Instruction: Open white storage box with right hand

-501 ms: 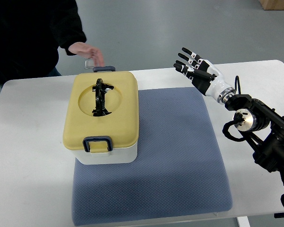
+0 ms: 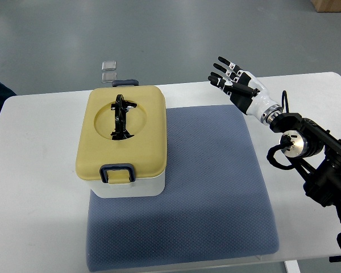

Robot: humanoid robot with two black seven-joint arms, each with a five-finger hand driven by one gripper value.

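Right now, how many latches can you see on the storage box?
2. One blue latch is on the near edge of the yellow lid, shut. The other latch is at the far edge, only partly visible. Side latches could be hidden from this view.

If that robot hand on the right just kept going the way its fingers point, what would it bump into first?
Probably nothing: the right hand points up-left past the table's far edge toward bare floor. The box sits lower left of that line, though depth is hard to judge.

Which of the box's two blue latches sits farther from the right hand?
The front latch, on the lid's camera-side edge; the rear latch lies closer to the right hand.
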